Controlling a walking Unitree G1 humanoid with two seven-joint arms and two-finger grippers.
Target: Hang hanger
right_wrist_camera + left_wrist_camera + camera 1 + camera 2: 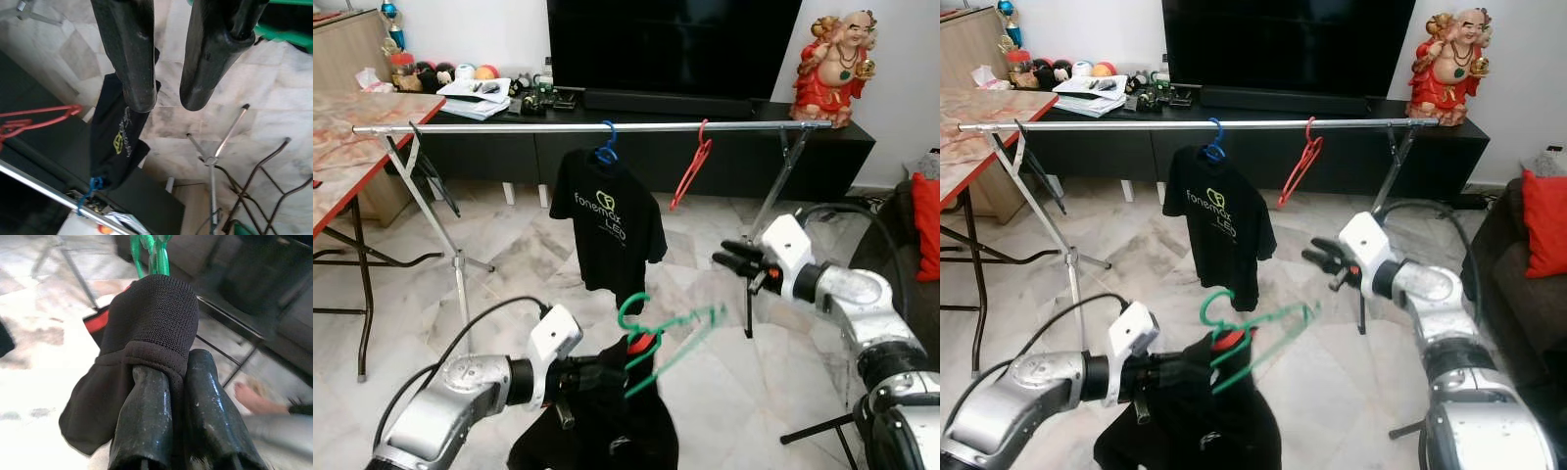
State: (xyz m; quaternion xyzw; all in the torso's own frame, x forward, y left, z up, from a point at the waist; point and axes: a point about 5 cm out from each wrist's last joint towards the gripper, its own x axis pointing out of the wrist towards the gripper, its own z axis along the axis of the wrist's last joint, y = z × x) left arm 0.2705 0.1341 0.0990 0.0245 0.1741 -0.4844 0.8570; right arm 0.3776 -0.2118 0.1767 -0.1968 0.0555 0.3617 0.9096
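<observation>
My left gripper (592, 377) is low in front of me, shut on the collar of a black garment (607, 421) that hangs from it. In the left wrist view the cloth (151, 313) is bunched over the left finger's tip. A green hanger (671, 338) sticks up out of the garment's neck, tilted toward the right. My right gripper (734, 257) is open, just above and to the right of the hanger's end, with nothing between its fingers (132, 58). Farther ahead, a silver rail (558, 127) carries a black T-shirt (607, 225) on a blue hanger and a bare red hanger (693, 166).
The rail's folding legs (440, 235) stand on the marble floor. A table (352, 127) is on the left. A dark TV cabinet (705, 147) with a red statue (837, 64) is behind the rail. A sofa with a red cushion (928, 220) is on the right. A person's foot (254, 399) is nearby.
</observation>
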